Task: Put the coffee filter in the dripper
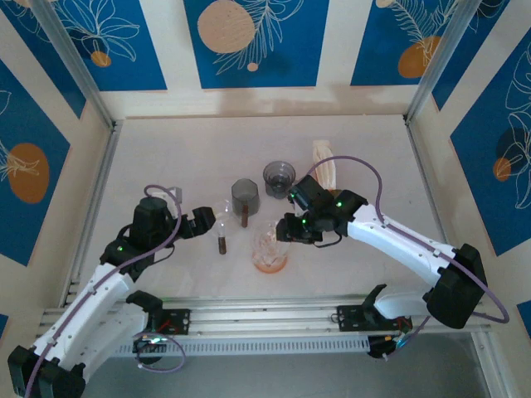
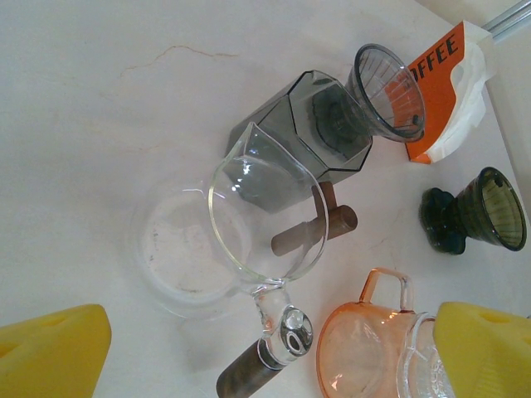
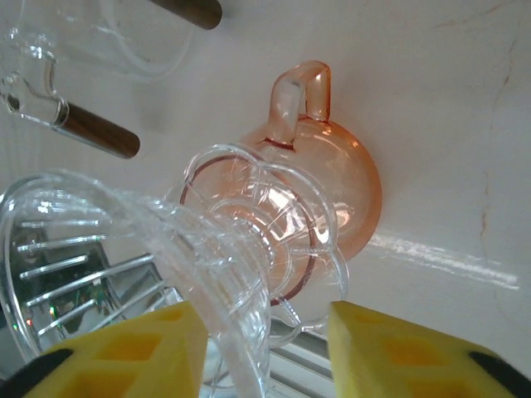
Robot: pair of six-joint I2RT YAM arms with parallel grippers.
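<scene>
**Dripper [image 3: 116, 249] sitting between partly spread right fingers**

Right gripper [image 3: 265, 348] is standing with its yellow pads [image 3: 124, 352] partly apart, and the clear ribbed dripper is lying tilted in the gap between them. Its rim is overlapping one pad (whether glass and foam are actually touching I cannot tell), while the other pad is hanging just beside the scalloped base. The dripper is resting on the orange glass server [image 3: 353, 182], and both are sitting empty.

Left gripper [image 2: 270, 352] is hovering with its pads [image 2: 50, 352] spread wide, gripping nothing. It is facing a clear glass carafe [image 2: 249, 224] with a wooden handle, which is also sitting empty. Beyond the carafe a smoky grey canister [image 2: 307, 133] is standing with a smoky funnel [image 2: 386, 79] next to it, and a small dark cup [image 2: 485, 211] is sitting off to the side.

The coffee filter pack [image 2: 444, 91], orange and white, is lying toward the far side of the table [image 1: 166, 166], just behind the smoky funnel and well apart from the dripper.
</scene>
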